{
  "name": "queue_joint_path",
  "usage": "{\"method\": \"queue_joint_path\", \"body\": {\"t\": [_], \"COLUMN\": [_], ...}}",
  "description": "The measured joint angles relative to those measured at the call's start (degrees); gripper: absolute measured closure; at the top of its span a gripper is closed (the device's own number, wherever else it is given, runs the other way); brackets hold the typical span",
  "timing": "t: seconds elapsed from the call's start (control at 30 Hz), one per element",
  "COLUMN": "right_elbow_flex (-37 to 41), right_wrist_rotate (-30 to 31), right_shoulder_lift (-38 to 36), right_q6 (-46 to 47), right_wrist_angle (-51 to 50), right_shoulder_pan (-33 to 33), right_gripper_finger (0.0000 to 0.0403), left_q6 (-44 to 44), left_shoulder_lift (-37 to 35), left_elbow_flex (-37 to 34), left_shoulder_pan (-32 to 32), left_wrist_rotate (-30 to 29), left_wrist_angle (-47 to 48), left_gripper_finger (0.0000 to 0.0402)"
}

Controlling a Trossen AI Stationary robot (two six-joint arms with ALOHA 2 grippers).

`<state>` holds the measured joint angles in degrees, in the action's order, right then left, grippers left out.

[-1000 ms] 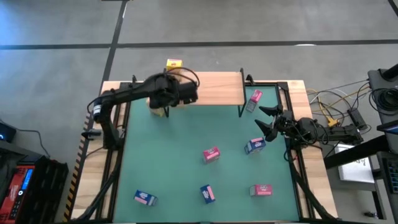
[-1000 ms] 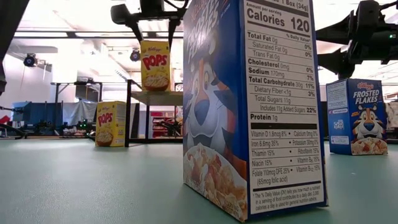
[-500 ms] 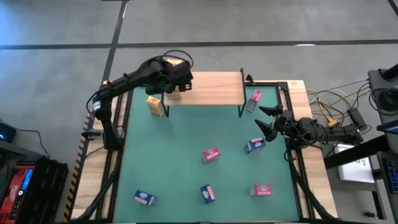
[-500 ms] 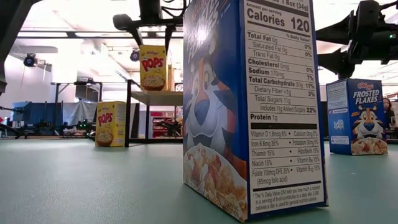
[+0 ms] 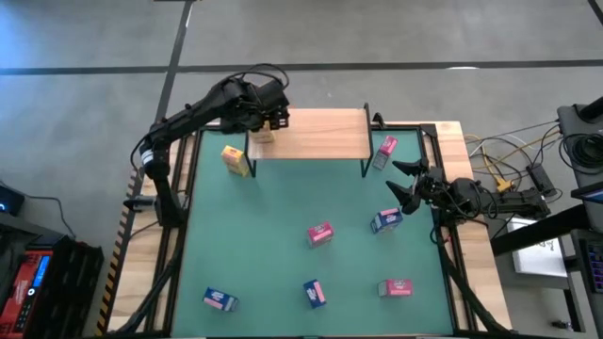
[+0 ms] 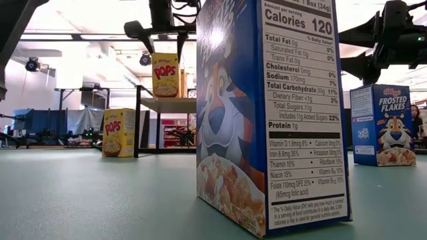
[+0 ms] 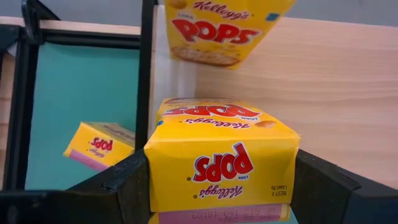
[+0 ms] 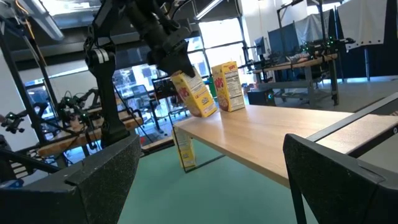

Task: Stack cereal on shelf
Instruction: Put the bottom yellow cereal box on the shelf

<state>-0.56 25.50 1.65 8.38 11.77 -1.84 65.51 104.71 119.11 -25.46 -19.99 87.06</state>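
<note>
Left pincer, clenched on a yellow Pops box, has carried it up over the shelf beside the Pops box already standing there, so placing is near

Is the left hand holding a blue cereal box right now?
No, the left hand is clamped on a yellow box above the shelf.

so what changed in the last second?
Left pincer, gripping a yellow box, carried it from the shelf's front edge farther back over the shelf, near the yellow box standing there. Right pincer and the other boxes stayed put.
</note>
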Motion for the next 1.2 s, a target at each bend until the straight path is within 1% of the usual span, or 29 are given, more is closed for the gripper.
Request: {"method": "queue_joint_path", "body": {"t": [0.23, 0.93, 1.2], "right_elbow_flex": [0.0, 0.0, 0.0], "right_wrist_rotate": [0.0, 0.0, 0.0], "right_shoulder_lift": [0.0, 0.0, 0.0], "right_q6": [0.0, 0.0, 0.0], "right_wrist_angle": [0.0, 0.0, 0.0], "right_shoulder_pan": [0.0, 0.0, 0.0], "right_gripper_finger": [0.0019, 0.0019, 0.0019], "left_q6": [-1.7, -1.9, -2.3], "left_shoulder_lift": [0.0, 0.2, 0.2], "left_elbow_flex": [-0.7, -2.2, -2.3], "left_shoulder_pan": [-1.0, -1.3, -1.3], "left_wrist_rotate": [0.0, -0.6, -1.9], "left_wrist_angle": [-1.6, -3.2, -3.5], "left_gripper_finger": [0.0125, 0.0125, 0.0094]}}
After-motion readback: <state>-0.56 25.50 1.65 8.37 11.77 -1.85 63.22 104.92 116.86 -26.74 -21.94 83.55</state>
